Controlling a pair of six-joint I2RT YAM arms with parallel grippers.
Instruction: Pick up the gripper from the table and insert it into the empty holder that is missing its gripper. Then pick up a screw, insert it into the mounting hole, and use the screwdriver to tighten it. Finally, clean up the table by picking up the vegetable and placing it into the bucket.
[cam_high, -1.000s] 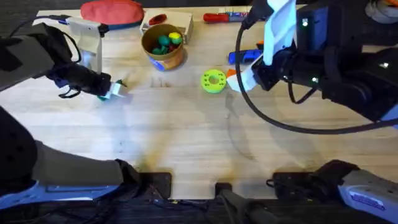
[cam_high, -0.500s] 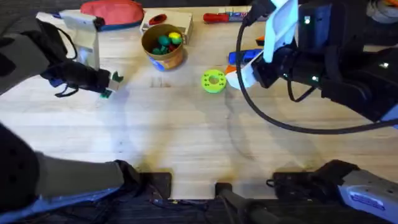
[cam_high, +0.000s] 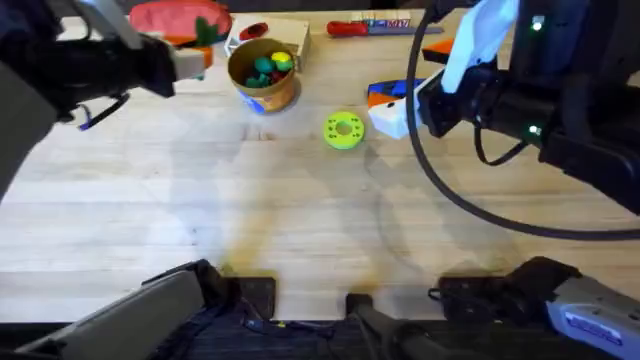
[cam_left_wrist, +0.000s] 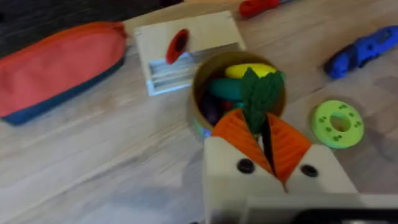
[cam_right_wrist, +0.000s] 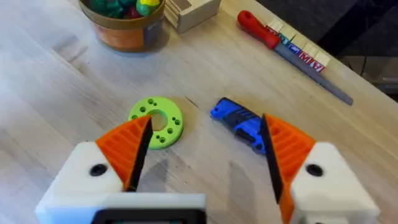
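Left to right across the overhead view:

**Left gripper** (cam_left_wrist: 268, 144): the white fingers with orange ribbed pads are closed on the vegetable (cam_left_wrist: 260, 98), a small dark green leafy toy, whose leaves stand out beyond the pad tips. The left arm reaches across the far left of the table, held clear of the surface, with the gripper near the red fabric pouch (cam_high: 180, 18) and just left of the bucket (cam_high: 264, 72).

**Bucket**: a small round golden-tan pail with a blue base rim, already holding yellow, red and green toy foods. In the left wrist view the vegetable sits in line with the pail's opening.

**Risks at this stage:**
- The pads grip only the lower part of the vegetable. A light, soft toy may slip or cling to a ribbed pad on release.
- Releasing before the gripper is centred over the rim would likely drop the vegetable onto the table or the white box (cam_high: 285, 32) behind.
- The pail is already well filled, so the toy could bounce out.
- Descending too low may tip the pail.

**Green plastic disc** (cam_high: 343, 130): lies flat near the table's middle.

**Right gripper** (cam_right_wrist: 204, 155): jaws wide apart and empty, hovering above the table, the arm extended from the right. The screwdriver (cam_right_wrist: 239, 121), a thick bright blue cylinder, lies just beyond its fingers; a thin red-handled file (cam_high: 372, 27) lies at the far edge.
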